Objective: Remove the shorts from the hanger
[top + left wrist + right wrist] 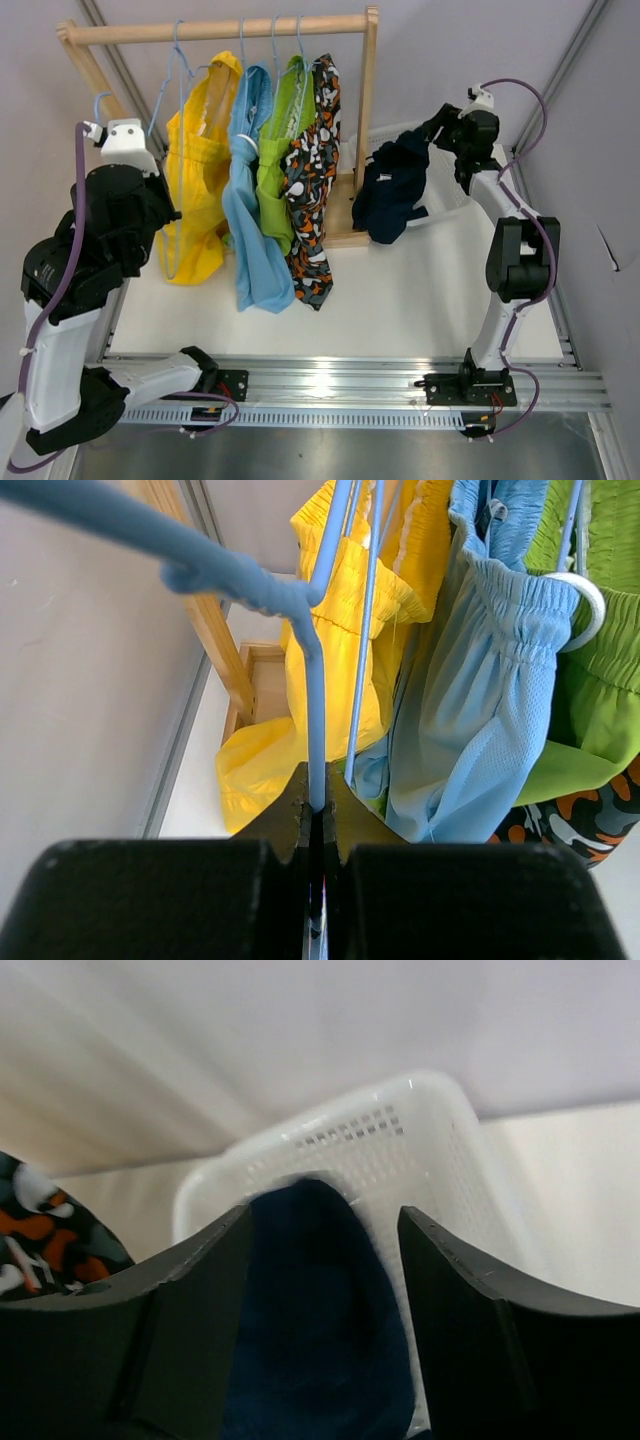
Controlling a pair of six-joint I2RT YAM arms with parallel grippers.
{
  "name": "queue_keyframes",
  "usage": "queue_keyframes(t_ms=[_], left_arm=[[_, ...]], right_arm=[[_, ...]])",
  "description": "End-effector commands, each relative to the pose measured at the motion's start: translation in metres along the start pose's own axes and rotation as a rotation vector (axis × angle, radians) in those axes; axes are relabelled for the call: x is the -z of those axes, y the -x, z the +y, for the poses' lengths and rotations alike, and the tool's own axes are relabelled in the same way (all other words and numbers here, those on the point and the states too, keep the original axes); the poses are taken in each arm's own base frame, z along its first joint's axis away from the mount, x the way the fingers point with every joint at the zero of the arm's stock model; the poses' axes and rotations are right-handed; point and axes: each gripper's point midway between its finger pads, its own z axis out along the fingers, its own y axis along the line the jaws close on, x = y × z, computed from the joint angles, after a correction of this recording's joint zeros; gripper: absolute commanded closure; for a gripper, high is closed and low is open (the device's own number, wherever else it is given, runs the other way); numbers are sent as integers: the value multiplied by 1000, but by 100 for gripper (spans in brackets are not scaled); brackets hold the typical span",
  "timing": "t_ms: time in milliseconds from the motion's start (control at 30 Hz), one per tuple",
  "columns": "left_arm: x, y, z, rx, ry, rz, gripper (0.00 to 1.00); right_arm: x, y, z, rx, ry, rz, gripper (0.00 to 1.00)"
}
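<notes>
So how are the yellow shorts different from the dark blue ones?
The yellow shorts are bright; the navy shorts are very dark. The yellow shorts hang on the wooden rack; the navy shorts are off it, to its right, at the right gripper near a white basket. The yellow shorts hang long and spread out; the navy shorts are bunched up. Both are soft cloth shorts.
</notes>
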Motion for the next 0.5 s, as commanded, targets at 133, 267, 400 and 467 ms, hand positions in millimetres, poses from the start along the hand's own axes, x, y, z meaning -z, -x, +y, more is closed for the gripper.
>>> queue_keyframes(t_ms=[133,267,400,467], left_arm=[[-9,3,-20,33,-56,-1,100],[-6,2,-19,36,-68,5,100],[-4,2,-17,43,-67,3,100],[-5,2,-16,36,-58,5,100]], right_arm=[[3,-72,-29,-124,-108,166,58],[21,-103,-82,-177,-349,241,91],[56,-130,-134,-219,-555,353,100],[72,-129,-156,-219,-645,349,100]])
